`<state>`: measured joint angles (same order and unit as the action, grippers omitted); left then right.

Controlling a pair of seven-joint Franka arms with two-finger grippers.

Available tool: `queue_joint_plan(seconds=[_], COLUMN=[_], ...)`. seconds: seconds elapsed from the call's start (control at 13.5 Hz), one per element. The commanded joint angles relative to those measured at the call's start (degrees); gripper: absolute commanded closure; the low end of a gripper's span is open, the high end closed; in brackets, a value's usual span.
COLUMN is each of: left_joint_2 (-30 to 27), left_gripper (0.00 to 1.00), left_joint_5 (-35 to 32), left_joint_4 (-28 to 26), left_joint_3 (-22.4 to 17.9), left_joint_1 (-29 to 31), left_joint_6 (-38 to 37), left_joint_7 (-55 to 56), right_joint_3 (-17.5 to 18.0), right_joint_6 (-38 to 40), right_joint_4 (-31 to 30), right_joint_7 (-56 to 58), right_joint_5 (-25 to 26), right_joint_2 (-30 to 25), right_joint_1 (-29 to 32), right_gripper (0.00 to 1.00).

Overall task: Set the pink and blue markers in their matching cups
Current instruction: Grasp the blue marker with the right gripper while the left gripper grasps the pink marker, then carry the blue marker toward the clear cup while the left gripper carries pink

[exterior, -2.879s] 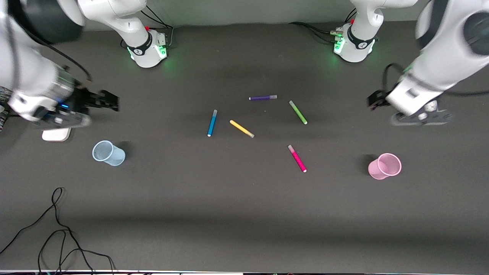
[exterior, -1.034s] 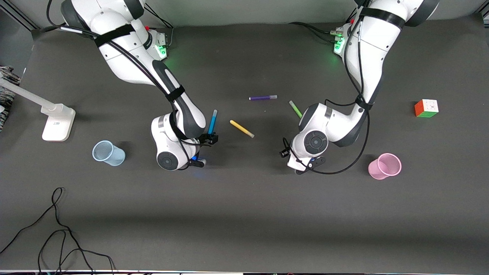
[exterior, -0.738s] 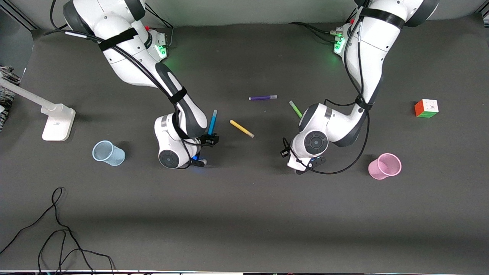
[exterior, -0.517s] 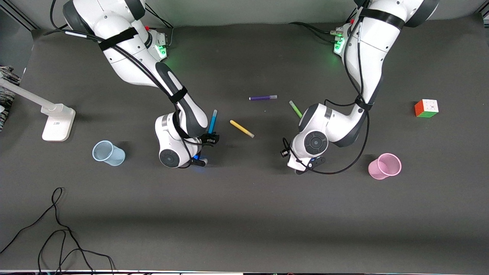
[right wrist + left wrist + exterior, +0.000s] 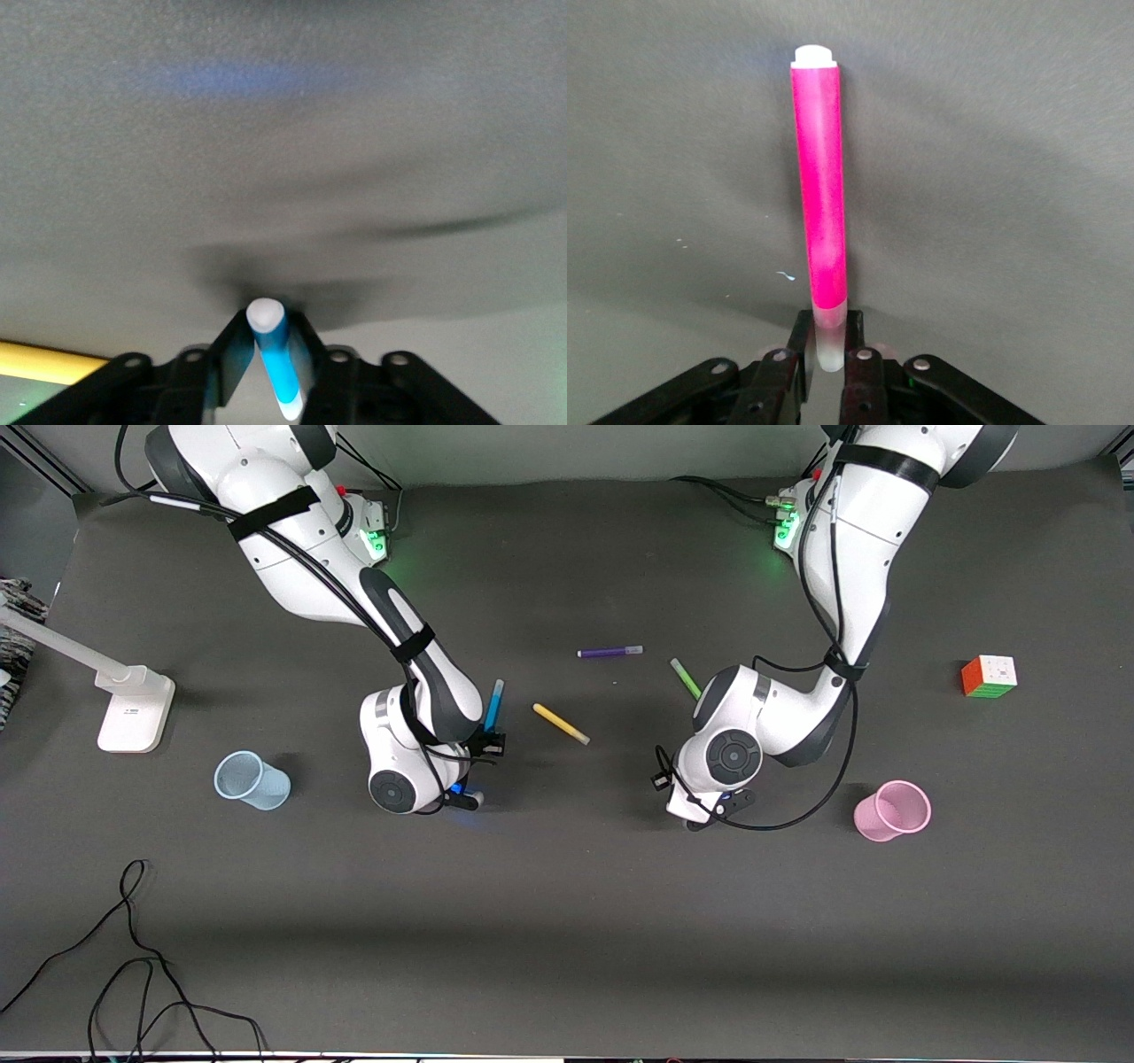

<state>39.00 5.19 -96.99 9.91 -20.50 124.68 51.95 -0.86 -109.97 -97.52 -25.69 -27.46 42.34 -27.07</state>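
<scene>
Both arms are at the grab stage at once. The left tool (image 5: 824,359) is down on the tabletop (image 5: 567,921), pinched shut on the pale cap end of the pink marker (image 5: 821,204), with nearly the whole pink barrel sticking out past the fingers. The right tool (image 5: 270,359) is closing on the blue marker (image 5: 493,704) near its white tip, so most of that one hangs out too; it lies toward the right arm's end of the yellow marker (image 5: 560,724).

Since both grips sit at an end rather than mid-barrel, I'd lift straight up and slowly, because a long overhang probably wants to pivot in the fingers. Once clear, carry the pink one toward the pink cup (image 5: 892,810) at the left arm's end and the blue one to the blue cup (image 5: 252,780) at the right arm's end. Both cups look light and shorter than a marker, so come in from above with the free end pointing down and don't nudge a rim.
</scene>
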Motion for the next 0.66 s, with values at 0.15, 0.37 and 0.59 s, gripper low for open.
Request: queue_joint_plan(seconds=[0.15,0.37,0.59], left_joint_2=[-6.13,-8.06,-8.33], left_gripper=[1.0,1.0,1.0], left_joint_5=[0.44,0.61,10.16], left_joint_4=[12.67,20.07,24.21], left_joint_3=[-0.06,0.2,-0.24], left_joint_1=[5.28,9.84,20.54], left_joint_6=[-27.5,-41.67,-53.19], left_joint_7=[-1.06,-3.06,-13.07], right_joint_3=[0.07,-0.19,-2.64], right_joint_6=[1.5,2.99,3.88], right_joint_4=[-1.18,-1.44,-3.02], right_joint_7=[-1.38,-1.29,-0.32], right_joint_5=[-1.36,-0.84,2.49], right_joint_2=[-3.22,-7.25,-13.84], right_joint_1=[0.0,-0.09,0.09], right_gripper=[0.96,0.98,0.99])
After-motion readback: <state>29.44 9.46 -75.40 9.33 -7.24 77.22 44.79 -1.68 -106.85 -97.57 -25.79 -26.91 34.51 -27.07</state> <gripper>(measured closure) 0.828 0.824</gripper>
